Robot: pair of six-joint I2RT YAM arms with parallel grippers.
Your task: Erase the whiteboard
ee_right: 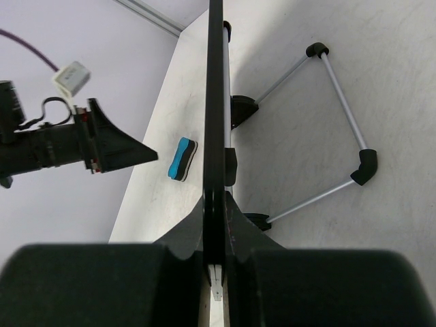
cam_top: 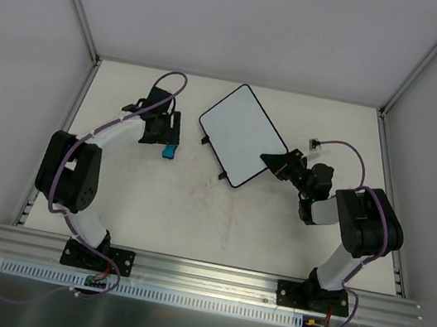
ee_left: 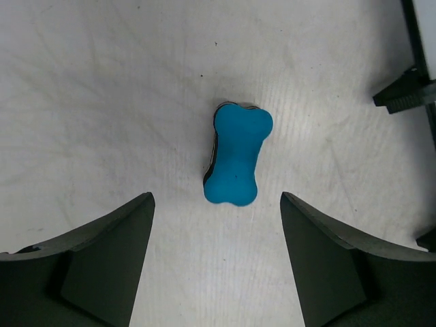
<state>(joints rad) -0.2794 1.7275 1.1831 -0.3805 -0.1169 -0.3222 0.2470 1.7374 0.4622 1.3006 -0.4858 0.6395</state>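
Closest to the lens, our right gripper is clamped shut on the rim of the board. That wrist camera sees the board only edge-on, as a thin black line, so its face is hidden there. From above we see the face: plain white all over, with a thin black rim, rounded corners and two small black tabs on its left-hand edge. It sits toward the far middle of the table, turned at a slant, and our right gripper holds its near right corner. Whether it lies flat or is tipped up we cannot tell. A wire stand beside the board shows only in the right wrist view. Our left gripper is wide open with nothing in it. The blue eraser lies on the table just ahead of its fingertips, touching neither. From above, both grippers' jaws are too small to read.
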